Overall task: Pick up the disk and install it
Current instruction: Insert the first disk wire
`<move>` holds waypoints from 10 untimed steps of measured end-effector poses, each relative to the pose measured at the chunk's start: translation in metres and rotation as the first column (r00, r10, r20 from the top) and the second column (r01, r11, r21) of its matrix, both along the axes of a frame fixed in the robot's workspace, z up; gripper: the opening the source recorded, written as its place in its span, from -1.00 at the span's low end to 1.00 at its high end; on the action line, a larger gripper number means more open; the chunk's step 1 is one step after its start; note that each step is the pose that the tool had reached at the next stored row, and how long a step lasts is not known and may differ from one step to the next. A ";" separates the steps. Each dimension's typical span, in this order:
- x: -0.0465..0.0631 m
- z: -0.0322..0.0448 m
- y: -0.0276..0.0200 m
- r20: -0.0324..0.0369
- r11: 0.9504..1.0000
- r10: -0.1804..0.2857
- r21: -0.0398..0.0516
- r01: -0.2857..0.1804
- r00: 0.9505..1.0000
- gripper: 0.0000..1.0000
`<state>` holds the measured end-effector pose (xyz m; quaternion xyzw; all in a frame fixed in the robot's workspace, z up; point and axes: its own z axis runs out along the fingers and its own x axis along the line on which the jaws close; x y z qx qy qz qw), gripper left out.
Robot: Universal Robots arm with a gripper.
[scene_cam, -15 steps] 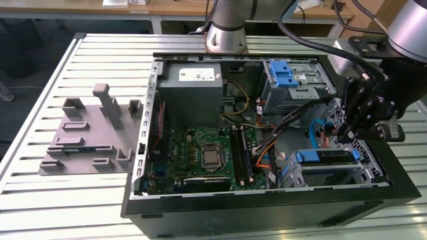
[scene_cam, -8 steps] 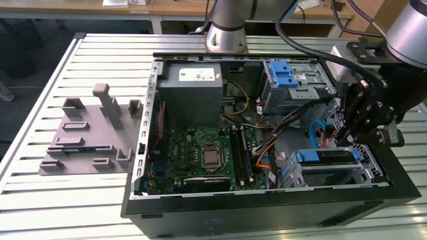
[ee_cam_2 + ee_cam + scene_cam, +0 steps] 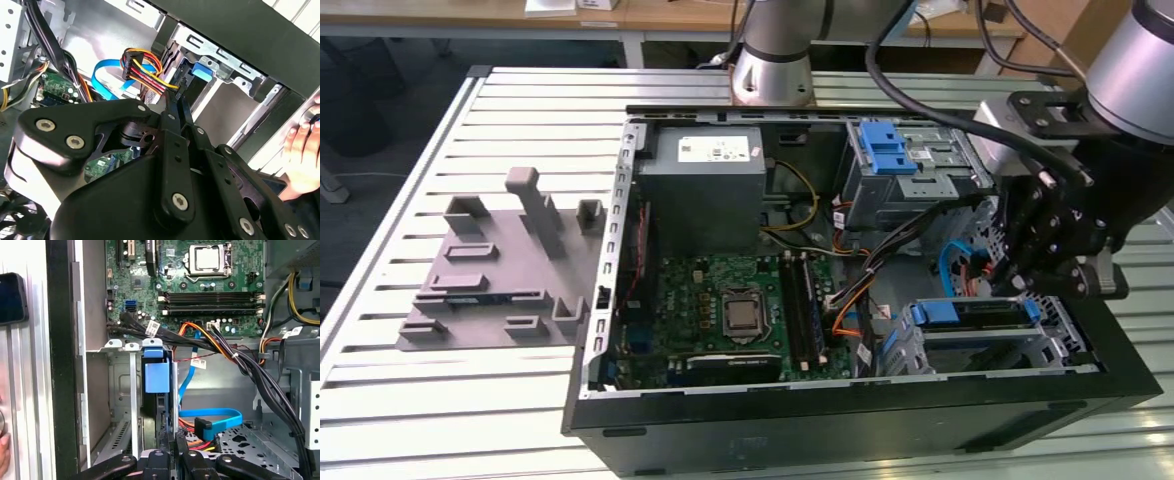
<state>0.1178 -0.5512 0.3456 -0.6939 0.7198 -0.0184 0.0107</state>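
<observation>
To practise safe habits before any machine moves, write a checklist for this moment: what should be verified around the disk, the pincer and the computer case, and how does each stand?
1. Case open, drive cage reachable: ok. The computer case lies with its side off.
2. Disk in the cage: ok, it stands in the slot. Fully seated: cannot tell.
3. Pincer lined up with the disk: ok, right at its edge.
4. Cables clear: not ok. The wire bundle and blue cable lie close by.
5. People clear: not ok. A hand is beside the case.

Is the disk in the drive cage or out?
In: the disk sits inside the drive cage, blue carrier showing.
</observation>
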 end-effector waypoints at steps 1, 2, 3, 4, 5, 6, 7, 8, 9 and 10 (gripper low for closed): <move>0.000 -0.0002 -0.0003 0.001 1.000 0.004 0.000 -0.004 1.000 -0.67; -0.001 -0.0004 -0.0010 0.003 1.000 0.006 0.000 -0.006 1.000 -0.67; -0.001 -0.0008 -0.0017 0.004 1.000 0.007 0.002 -0.007 1.000 -0.67; -0.001 -0.0013 -0.0023 0.005 1.000 0.007 0.003 -0.007 1.000 -0.67; -0.001 -0.0018 -0.0027 0.006 1.000 0.007 0.004 -0.007 1.000 -0.67; -0.001 -0.0025 -0.0028 0.007 1.000 0.007 0.005 -0.007 1.000 -0.67; -0.001 -0.0032 -0.0029 0.007 1.000 0.007 0.006 -0.007 1.000 -0.67; -0.001 -0.0037 -0.0030 0.008 1.000 0.007 0.007 -0.007 1.000 -0.67; -0.001 -0.0043 -0.0031 0.008 1.000 0.007 0.008 -0.007 1.000 -0.67; -0.001 -0.0048 -0.0032 0.008 1.000 0.007 0.009 -0.007 1.000 -0.67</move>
